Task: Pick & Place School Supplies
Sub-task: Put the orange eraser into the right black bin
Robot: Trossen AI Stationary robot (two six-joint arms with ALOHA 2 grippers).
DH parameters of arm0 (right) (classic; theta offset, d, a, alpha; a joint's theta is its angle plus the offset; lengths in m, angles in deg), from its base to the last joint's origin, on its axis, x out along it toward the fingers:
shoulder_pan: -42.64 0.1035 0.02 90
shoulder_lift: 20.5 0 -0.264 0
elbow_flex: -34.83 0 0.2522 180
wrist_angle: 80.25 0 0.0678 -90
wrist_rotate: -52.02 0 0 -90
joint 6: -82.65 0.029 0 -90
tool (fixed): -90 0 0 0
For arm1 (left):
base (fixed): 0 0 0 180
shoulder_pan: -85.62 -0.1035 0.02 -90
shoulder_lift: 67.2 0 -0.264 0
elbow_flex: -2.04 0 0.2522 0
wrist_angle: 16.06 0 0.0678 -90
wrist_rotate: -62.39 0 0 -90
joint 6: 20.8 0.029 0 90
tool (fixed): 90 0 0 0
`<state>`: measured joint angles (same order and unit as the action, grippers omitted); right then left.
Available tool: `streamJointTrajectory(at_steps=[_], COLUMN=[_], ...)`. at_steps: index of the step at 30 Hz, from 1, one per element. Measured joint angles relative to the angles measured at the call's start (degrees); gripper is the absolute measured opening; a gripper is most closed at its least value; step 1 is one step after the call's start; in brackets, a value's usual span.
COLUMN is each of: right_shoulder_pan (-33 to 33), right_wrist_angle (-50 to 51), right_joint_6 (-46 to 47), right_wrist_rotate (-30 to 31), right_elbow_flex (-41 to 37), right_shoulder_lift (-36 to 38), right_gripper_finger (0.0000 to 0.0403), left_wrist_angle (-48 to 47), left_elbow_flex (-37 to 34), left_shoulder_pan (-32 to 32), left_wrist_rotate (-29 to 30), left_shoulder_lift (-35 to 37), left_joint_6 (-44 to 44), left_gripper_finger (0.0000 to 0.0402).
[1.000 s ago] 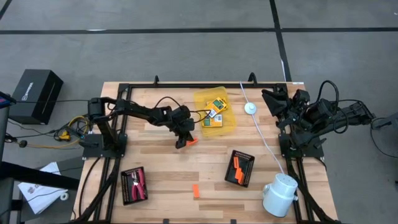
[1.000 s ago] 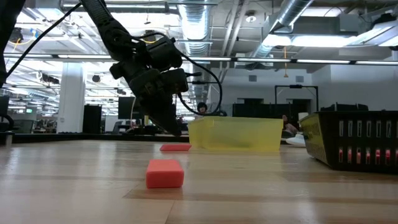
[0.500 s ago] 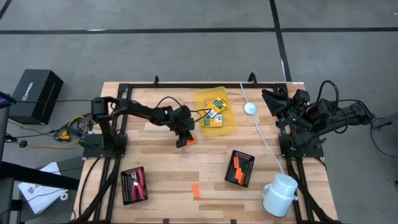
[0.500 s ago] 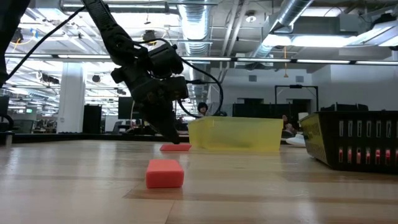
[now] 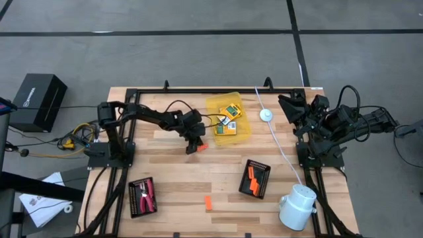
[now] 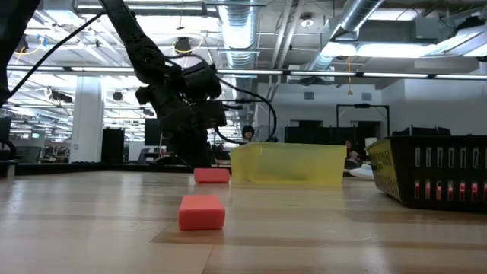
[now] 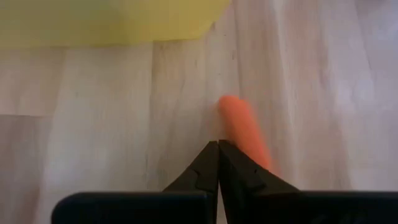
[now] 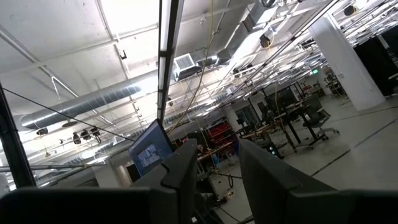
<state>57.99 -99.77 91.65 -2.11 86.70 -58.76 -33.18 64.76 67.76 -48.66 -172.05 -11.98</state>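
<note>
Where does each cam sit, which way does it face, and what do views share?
High: overhead, straight down; both arms, left gripper by the yellow tray.
Low: table height, level across; left gripper over an orange stick.
Left wrist: down at the table; shut fingers beside the stick.
Right wrist: up at the ceiling; parted fingers.
Shared: stick, tray.

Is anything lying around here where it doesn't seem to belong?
Two orange sticks lie loose on the bare wood: one near the front edge, another beside the shut left gripper, just outside the yellow tray. The other sticks sit in a black tray.
</note>
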Motion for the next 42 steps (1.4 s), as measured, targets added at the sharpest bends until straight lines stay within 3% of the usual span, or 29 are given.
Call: streamJointTrajectory(at_steps=[18, 23, 32, 42], right_shoulder_pan=[0.0, 0.0, 0.0, 0.0], right_wrist_angle=[0.0, 0.4, 0.4, 0.2], right_joint_6=[0.0, -0.1, -0.4, -0.4], right_wrist_rotate=[0.0, 0.0, 0.2, 0.2], right_elbow_flex=[0.0, 0.0, 0.0, 0.0], right_shoulder_lift=[0.0, 0.0, 0.0, 0.0], right_gripper_finger=[0.0111, 0.0111, 0.0111, 0.0111], left_wrist_angle=[-2.0, -0.4, 1.5, 2.2], left_elbow_flex=[-1.5, -1.5, -1.4, -2.1], left_shoulder_pan=[-5.2, -3.6, 2.8, 2.1], left_wrist_rotate=[-3.4, -3.8, -4.8, -4.6], left_shoulder_lift=[1.3, 3.9, 2.4, 1.7], left_joint_6=[0.2, -0.3, -0.6, -1.3], left_gripper_finger=[0.0, 0.0, 0.0, 0.0])
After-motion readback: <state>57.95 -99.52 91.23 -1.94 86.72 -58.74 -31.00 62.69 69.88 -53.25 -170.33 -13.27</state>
